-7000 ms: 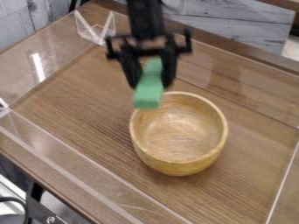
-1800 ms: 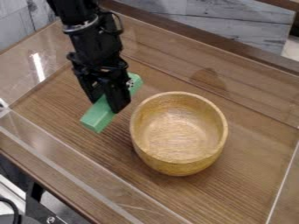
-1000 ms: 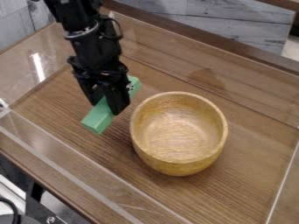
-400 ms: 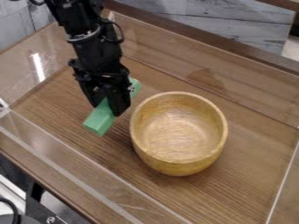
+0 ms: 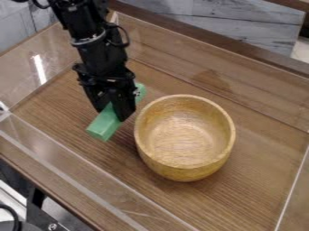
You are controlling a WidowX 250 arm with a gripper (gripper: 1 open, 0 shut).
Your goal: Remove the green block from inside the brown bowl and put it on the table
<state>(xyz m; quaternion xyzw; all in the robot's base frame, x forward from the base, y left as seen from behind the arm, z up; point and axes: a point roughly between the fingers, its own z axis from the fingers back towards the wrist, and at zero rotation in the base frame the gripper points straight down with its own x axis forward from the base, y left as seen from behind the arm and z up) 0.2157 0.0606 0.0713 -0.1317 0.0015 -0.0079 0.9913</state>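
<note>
The green block is clamped in the closed hand, left of the brown bowl.

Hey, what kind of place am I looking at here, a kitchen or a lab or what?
Most likely a robot test bench, not a kitchen. A wood-grain table is fenced by clear plastic walls, and a black robot hand is shut on a green block beside an empty brown bowl.

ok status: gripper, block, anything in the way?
Gripper shut on green block. Block outside brown bowl, low end at table. Nothing in the way.
</note>
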